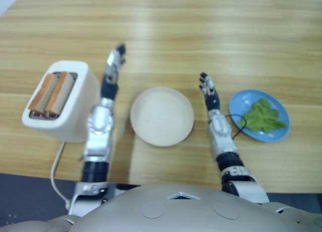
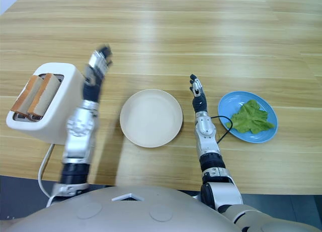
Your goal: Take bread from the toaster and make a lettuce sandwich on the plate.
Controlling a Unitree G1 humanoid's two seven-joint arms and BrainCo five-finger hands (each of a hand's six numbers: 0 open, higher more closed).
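The left hand (image 1: 111,73) holds nothing. Its fingers (image 1: 118,53) look stretched out and close together, pointing away across the table, but they are smeared and I cannot tell more. Just to their left and nearer the robot stands the toaster (image 1: 75,98). Two slices of bread (image 1: 53,93) stand upright in its slots, their tops above the slot edges.

The right hand (image 2: 197,96) is empty too, its fingers (image 2: 194,83) straight and loosely together. The bare plate (image 1: 162,116) lies to their left, between the two hands. The blue dish (image 1: 239,103) with the lettuce (image 1: 262,116) lies just to their right.

The step in hand appears to be fetching the first slice. To do it well, the left fingers should come back and leftward over the slots, then spread enough to straddle the slice nearer them. They should pinch its broad faces near the top and lift straight up. A slanted pull could jam the bread in the slot or drag the toaster, whose cord (image 1: 56,164) trails off the near table edge. The slice should then go flat on the middle of the plate.

No brand, label or writing is legible on the toaster, plate or dish.
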